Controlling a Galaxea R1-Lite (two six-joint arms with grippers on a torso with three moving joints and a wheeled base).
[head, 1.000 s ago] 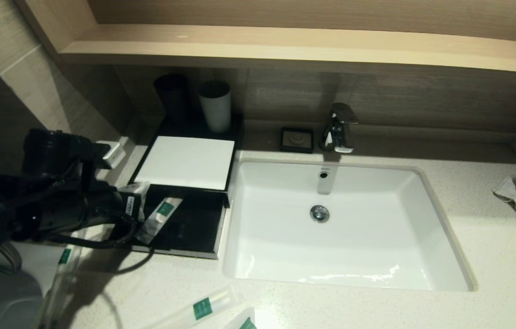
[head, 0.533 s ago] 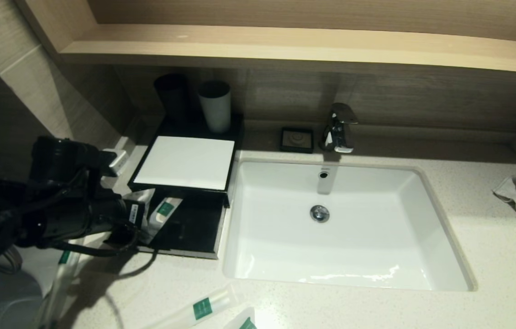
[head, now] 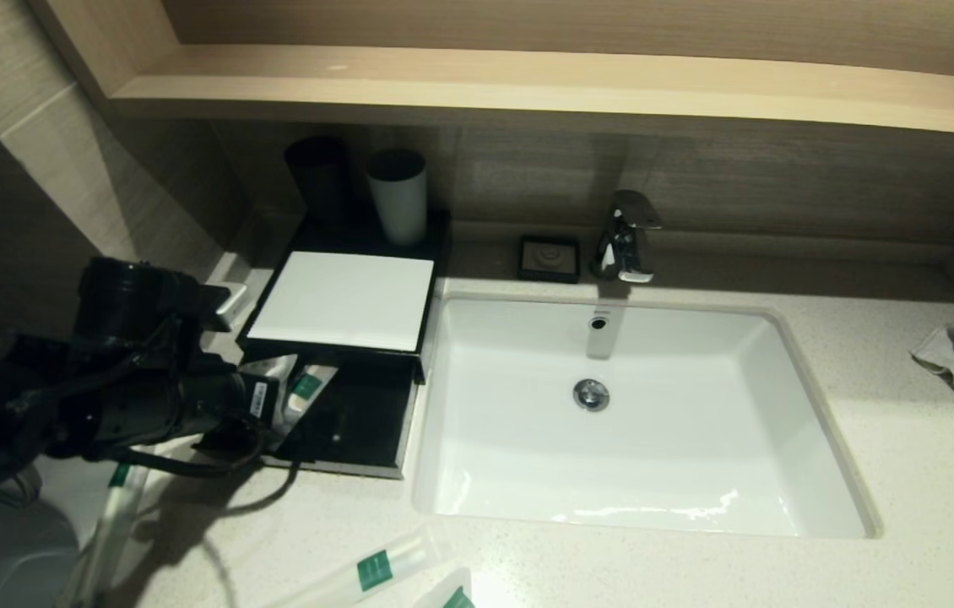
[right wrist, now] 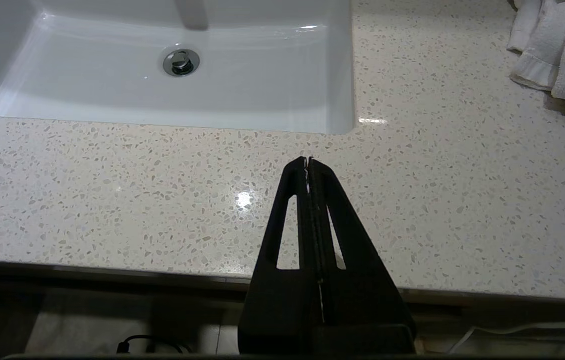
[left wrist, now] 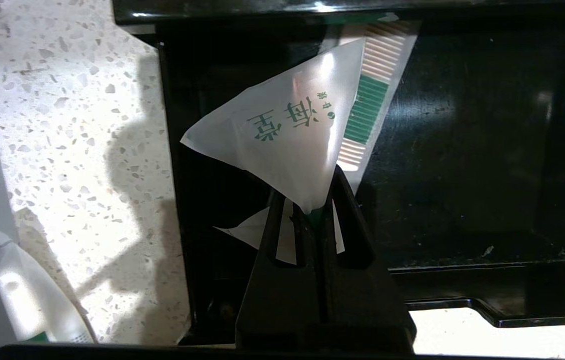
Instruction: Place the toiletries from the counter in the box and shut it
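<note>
Head view gave us our count: two cups, one black point(head: 318, 179) and one white point(head: 398, 196), stood at the back of the black box point(head: 376, 439), whose white-topped lid point(head: 342, 300) covered only its rear half. We counted one sachet already lying in the open front half point(head: 306, 390) and three more toiletry packets on the speckled stone counter point(head: 696, 574): one point(head: 118, 498) beside the arm and two at the near edge point(head: 376, 570) point(head: 453, 598).

Our left gripper point(left wrist: 312, 212) sat over the box's left rim, pinched tight on the corner of a translucent, triangular-looking sachet with green print point(left wrist: 282, 145), which hung above the glossy black floor. Open floor remained to its right.

Our right gripper point(right wrist: 308, 161) was parked with fingers pressed together above the counter's front edge, near the white rectangular sink point(right wrist: 342, 100), a crumpled towel point(right wrist: 557, 50) well apart.
</note>
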